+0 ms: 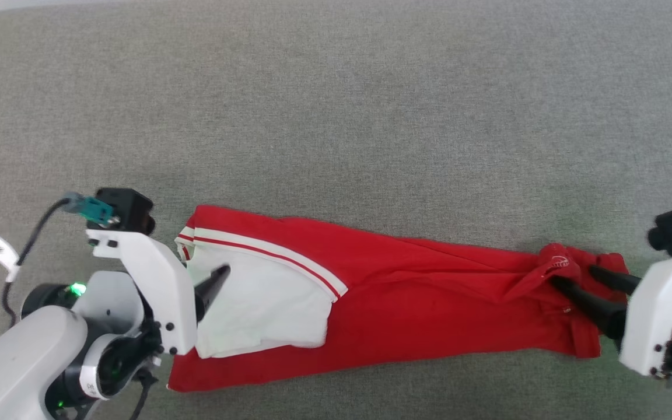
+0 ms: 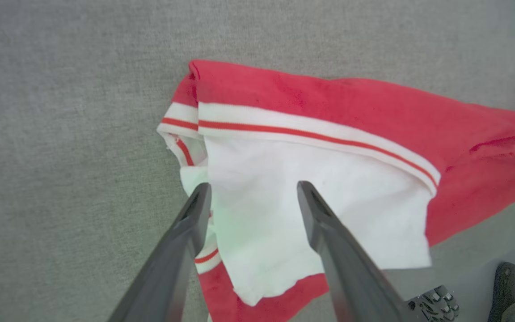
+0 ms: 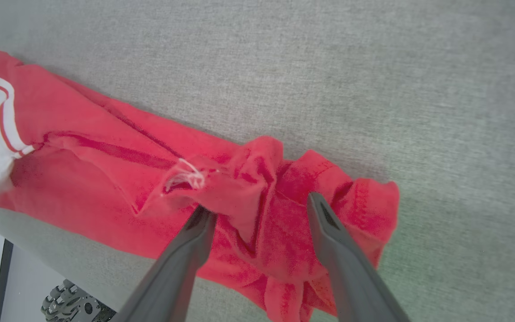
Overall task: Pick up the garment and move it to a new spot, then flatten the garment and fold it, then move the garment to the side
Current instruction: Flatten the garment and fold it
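Down on the grey mat, from the head view, finds the garment lying long and thin from left to right, folded over on itself. Shows red cloth nearly all the way, with a white sleeve on top at the left end and a red and white stripe along the sleeve's upper edge. Shows the right end bunched up in small folds. Finds the left gripper over the white sleeve, with one dark finger poking out from behind its white mount. Finds the right gripper at the bunched end, with both dark fingers spread and held over the red cloth. From the left wrist view, looks along two dark fingers held wide apart, open, with nothing pinched between. Finds the tips over the white sleeve; cannot tell if touching. Shows the stripe just past the tips and red cloth beyond. From the right wrist view, looks along two fingers wide apart too, open, not gripping. Shows one tip at a raised red fold with a small white mark, and the other tip over the crumpled end near the cloth's edge.
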Robot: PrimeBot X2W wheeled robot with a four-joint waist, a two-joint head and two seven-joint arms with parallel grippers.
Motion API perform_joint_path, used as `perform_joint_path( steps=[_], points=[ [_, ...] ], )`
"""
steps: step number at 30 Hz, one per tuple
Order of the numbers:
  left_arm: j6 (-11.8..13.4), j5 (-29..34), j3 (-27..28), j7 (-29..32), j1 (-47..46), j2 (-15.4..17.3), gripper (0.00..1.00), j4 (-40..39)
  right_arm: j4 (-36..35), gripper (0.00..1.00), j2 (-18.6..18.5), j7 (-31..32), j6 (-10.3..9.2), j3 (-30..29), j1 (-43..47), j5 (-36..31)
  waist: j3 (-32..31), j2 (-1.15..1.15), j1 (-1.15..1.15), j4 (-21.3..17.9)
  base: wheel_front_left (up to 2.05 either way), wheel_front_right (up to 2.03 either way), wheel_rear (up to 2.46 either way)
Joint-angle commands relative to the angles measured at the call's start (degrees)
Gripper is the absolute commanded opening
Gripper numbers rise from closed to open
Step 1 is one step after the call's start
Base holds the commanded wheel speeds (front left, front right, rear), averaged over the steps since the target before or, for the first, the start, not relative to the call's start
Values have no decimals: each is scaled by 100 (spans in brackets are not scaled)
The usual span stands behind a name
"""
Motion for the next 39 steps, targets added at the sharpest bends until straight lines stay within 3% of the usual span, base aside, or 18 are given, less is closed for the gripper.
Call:
perform_joint_path(
  steps=[1, 12, 20, 24, 25, 27, 31, 39],
  points=[
    [-84, 30, 77, -185, 94, -19, 100, 0, -35, 100, 27, 66, 0, -111, 72, 29, 6, 0, 0, -1, 0, 0, 0],
    [-793, 417, 564, -2209, 593, -188, 100, 317, 305, 100, -19, 463, 0, -599, -10, 10, 128, 0, 0, 136, 0, 0, 0],
    [-1253, 634, 866, -3644, 916, -475, 100, 832, 1045, 100, 23, 379, 0, -198, -309, 307, 200, 0, 0, 292, 0, 0, 0],
    [-1557, 607, 1018, -4508, 1212, -753, 100, 1351, 1715, 100, 148, 522, 2, 364, -532, 678, 211, 0, 0, 398, 0, 0, 0],
    [-1618, 651, 1038, -4639, 1248, -798, 100, 1463, 1816, 78, 186, 571, 7, 483, -572, 782, 208, 0, 0, 424, 0, 0, 0],
    [-1745, 625, 1162, -4814, 1327, -956, 100, 1668, 1899, 0, 226, 649, 15, 679, -629, 990, 197, 0, 0, 477, 0, 0, 0],
    [-2032, 773, 1508, -4960, 1518, -1300, 100, 1964, 1906, 0, 88, 538, 13, 708, -776, 1292, 164, 0, 0, 548, 0, 0, 0],
    [-2781, 1771, 2973, -4966, 2105, -2229, 100, 2077, 1727, 0, -357, 278, -1, 336, -965, 1581, 66, 0, 0, 546, 0, 0, 0]
  ],
)
